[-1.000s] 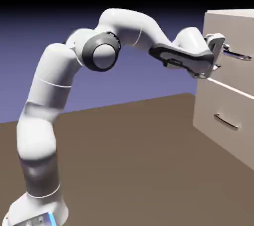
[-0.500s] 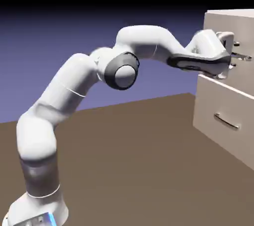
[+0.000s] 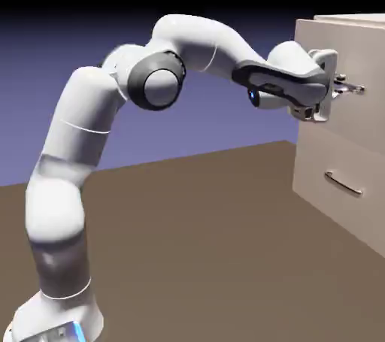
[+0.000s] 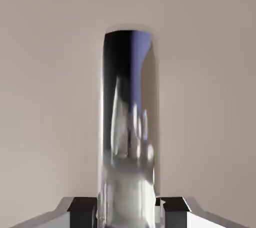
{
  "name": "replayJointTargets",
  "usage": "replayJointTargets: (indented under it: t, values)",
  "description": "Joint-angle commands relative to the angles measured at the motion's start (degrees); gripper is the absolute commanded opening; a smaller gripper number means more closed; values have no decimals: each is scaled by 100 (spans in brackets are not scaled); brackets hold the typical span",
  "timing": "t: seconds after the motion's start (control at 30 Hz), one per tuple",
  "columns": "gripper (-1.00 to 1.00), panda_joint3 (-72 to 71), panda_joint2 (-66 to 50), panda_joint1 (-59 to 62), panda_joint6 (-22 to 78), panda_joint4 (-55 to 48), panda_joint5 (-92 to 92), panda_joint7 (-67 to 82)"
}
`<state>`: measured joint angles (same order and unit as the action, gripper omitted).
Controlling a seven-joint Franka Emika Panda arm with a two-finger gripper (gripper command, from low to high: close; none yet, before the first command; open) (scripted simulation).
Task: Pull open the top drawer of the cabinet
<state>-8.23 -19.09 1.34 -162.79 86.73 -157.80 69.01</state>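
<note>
jaws (image 4: 131, 213) at the frame's upper right, i have them clenched on the top drawer's handle (image 4: 127, 122).

In the exterior view, fades from black along the top to muted blue-violet above the tabletop's far edge (image 3: 150, 162). Looks matt and dim brown from that edge forward. Glows nearly white on the upper surfaces of the arm (image 3: 75, 115), greying underneath, perhaps lit mainly from above. Stays softly lit and pale on the cabinet (image 3: 319, 160), with small glints on its metal. Looks slightly soft around the wrist, too small there for fine detail. In the hand view, shows evenly dull beige behind the top drawer's handle (image 4: 127, 122), with glossy black, violet and whitish reflections, smeared and blurred lower down.
</note>
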Motion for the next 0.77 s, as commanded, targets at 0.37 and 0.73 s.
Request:
replayJointTargets:
  t: [0.37,0.73]
  values:
    - [-100,-86,1910,27,562,2492,-271,-594]
    - [100,-123,3601,-36,657,4283,-199,-816]
